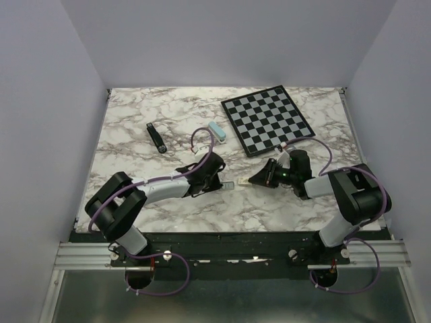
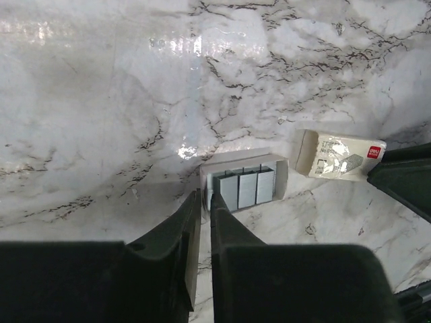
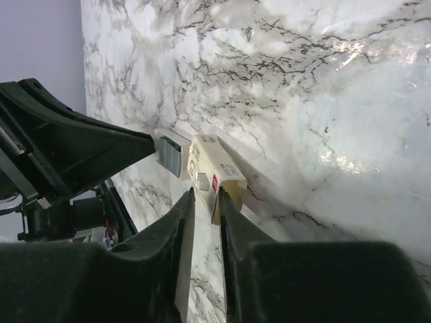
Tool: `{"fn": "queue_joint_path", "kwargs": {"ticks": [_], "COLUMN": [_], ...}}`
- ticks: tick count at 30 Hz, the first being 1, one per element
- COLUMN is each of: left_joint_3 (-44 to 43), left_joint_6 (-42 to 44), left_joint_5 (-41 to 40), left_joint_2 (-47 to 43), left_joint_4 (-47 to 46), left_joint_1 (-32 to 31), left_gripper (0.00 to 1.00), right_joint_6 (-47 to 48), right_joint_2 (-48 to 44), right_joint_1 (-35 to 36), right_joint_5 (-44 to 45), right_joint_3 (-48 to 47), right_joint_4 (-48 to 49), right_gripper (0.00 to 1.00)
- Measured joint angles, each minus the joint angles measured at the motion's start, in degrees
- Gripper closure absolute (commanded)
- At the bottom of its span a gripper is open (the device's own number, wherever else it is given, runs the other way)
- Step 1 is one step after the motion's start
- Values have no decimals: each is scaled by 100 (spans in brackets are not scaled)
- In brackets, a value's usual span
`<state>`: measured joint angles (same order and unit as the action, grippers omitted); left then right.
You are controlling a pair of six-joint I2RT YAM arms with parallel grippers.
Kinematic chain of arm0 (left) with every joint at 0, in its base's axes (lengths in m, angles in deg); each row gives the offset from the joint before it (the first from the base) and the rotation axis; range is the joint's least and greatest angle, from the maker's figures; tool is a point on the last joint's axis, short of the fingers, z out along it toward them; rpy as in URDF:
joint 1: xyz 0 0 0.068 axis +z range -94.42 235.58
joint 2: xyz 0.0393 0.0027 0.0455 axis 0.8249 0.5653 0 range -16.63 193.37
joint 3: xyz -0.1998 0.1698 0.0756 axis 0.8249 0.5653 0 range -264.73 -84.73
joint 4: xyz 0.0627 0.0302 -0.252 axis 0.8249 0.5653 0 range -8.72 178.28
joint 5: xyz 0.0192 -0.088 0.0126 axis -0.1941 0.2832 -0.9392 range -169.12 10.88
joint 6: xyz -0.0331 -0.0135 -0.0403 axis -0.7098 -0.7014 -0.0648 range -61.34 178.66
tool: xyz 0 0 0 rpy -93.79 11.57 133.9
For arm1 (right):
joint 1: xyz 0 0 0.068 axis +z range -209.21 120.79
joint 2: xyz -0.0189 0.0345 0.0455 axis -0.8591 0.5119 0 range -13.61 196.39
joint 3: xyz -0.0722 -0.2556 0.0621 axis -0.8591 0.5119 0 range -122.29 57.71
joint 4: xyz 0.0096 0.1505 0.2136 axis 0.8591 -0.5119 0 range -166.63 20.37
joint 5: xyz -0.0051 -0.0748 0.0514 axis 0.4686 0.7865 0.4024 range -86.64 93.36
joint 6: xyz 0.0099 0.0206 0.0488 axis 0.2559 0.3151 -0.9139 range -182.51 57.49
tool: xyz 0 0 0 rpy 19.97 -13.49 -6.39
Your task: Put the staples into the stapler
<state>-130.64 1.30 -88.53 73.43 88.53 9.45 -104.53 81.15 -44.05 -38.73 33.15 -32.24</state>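
Observation:
The staples [image 2: 246,187] are silver-grey strips lying side by side in a small white tray [image 2: 280,173]. The tray's cream sleeve box [image 2: 340,156] lies just to its right, apart from it. My left gripper [image 2: 205,196] is closed to a thin slit on the tray's left wall. My right gripper [image 3: 205,195] is open by a narrow gap at the near end of the sleeve box [image 3: 217,168], with a sliver of the box's end between its fingers. The staples also show beyond it [image 3: 172,156]. The black stapler [image 1: 156,138] lies at the far left, away from both grippers [image 1: 223,182] [image 1: 252,181].
A black-and-white chessboard [image 1: 266,120] lies at the back right. A small pale blue box [image 1: 217,130] lies beside it, near the table's middle. The two grippers face each other closely at the front centre, with the tray and sleeve box [image 1: 240,182] between them.

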Motion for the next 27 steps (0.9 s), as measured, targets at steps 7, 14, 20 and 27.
{"fn": "queue_joint_path", "kwargs": {"ticks": [7,14,20,27], "left_joint_3": [52,184,87,-518], "left_joint_6": [-133,-55,302,981], "left_joint_5": [-59,-428,-962,-1311], "left_joint_2": [11,-717,-1921,-2079], "left_joint_4": [20,413,1169,1875], "left_joint_1": [-2,114,981,2524], "left_gripper": [35,1,1,1], "right_joint_6": [177,509,938,1353], "right_joint_2": [-149,-1119,-2667,-4229], "right_joint_1": [-13,-17,-17,-17], "right_joint_5": [304,833,1672,2782], "right_joint_3": [0,-2,-55,-876], "right_joint_4": [-439,-1244,-2621,-4400], "right_gripper": [32,0,0,0]}}
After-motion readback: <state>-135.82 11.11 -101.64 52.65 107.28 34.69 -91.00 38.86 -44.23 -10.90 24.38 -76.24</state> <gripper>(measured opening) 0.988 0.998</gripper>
